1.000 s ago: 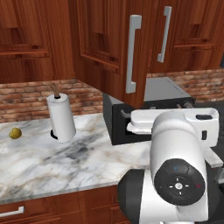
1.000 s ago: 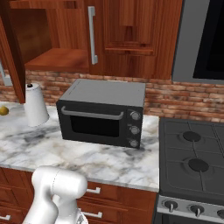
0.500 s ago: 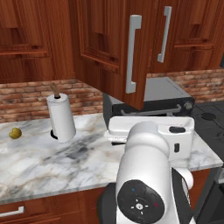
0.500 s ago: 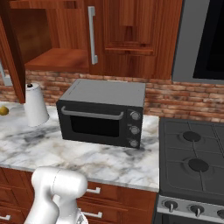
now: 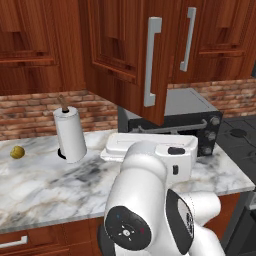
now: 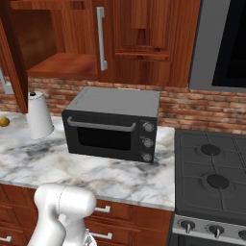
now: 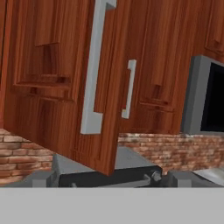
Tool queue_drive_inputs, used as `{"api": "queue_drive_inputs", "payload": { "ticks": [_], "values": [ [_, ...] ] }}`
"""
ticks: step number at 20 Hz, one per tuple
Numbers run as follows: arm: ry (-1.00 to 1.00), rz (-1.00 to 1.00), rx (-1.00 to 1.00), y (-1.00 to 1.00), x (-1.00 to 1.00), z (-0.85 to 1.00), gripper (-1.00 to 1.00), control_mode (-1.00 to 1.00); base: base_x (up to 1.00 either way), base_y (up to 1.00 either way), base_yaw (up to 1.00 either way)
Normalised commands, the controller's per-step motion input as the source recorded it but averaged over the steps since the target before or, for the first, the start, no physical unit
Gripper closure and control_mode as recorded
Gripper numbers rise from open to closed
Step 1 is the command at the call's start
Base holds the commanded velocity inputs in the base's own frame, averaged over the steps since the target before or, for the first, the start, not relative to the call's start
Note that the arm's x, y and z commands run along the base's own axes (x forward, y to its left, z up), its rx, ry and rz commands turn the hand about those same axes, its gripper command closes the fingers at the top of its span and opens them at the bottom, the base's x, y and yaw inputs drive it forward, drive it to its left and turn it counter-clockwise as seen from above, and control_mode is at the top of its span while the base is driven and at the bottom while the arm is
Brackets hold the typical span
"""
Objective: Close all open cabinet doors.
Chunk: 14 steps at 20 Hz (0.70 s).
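Note:
One reddish-brown cabinet door (image 5: 125,55) stands swung out over the counter, its long silver bar handle (image 5: 152,60) facing me. In the hand view this open door (image 7: 57,87) and its handle (image 7: 94,70) loom close, up and to the left. In the right base view the same door (image 6: 10,57) shows edge-on at the left, beside the bared shelf (image 6: 62,62). The neighbouring cabinet door (image 5: 200,40) (image 6: 139,43) lies shut. My gripper (image 7: 113,181) is open and empty, fingertips (image 7: 41,177) wide apart, below the open door's lower edge.
A black toaster oven (image 5: 172,120) (image 6: 113,122) sits on the marble counter (image 5: 40,185) under the cabinets. A paper towel roll (image 5: 70,132) and a small yellow-green fruit (image 5: 17,151) stand to the left. A stove (image 6: 211,173) adjoins on the right.
My arm has swung left across the left base view, carrying the hand from the right side toward the middle, in front of the toaster oven. The doors have not moved.

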Motion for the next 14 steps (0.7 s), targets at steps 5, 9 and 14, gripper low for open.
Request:
{"api": "queue_drive_inputs", "payload": {
  "ticks": [5, 9, 14],
  "values": [
    [-0.01, 0.00, 0.00, 0.24, 0.28, -0.19, -1.00, -1.00, 0.00, 0.00, 0.00],
    [0.00, 0.00, 0.00, 0.35, 0.24, -0.21, -1.00, -1.00, 0.00, 0.00, 0.00],
    [0.00, 0.00, 0.00, 0.35, 0.18, -0.08, -1.00, -1.00, 0.00, 0.00, 0.00]
  ]
}}
